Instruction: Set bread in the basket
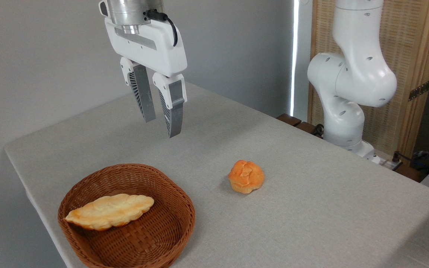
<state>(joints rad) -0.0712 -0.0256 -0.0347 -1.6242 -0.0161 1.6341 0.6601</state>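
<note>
A: Where does the bread [246, 176] sit?

B: It rests on the grey table [311, 193], right of the basket [169, 230] and apart from it. It is a small round orange bun with a lumpy top, and nothing touches it.

A: And the basket?

B: It stands near the table's front left edge. A long pale braided loaf [109, 211] lies inside it, one end resting on the left rim.

A: What about the gripper [161, 128]?

B: It hangs high above the table, up and to the left of the bun, over the bare cloth behind the basket. Its two ribbed fingers [142, 96] point down with a wide gap between them, and they hold nothing.

A: The rest of the arm?

B: The white base and lower joints [348, 85] stand at the table's far right edge, in front of a wooden woven screen [408, 44].
</note>
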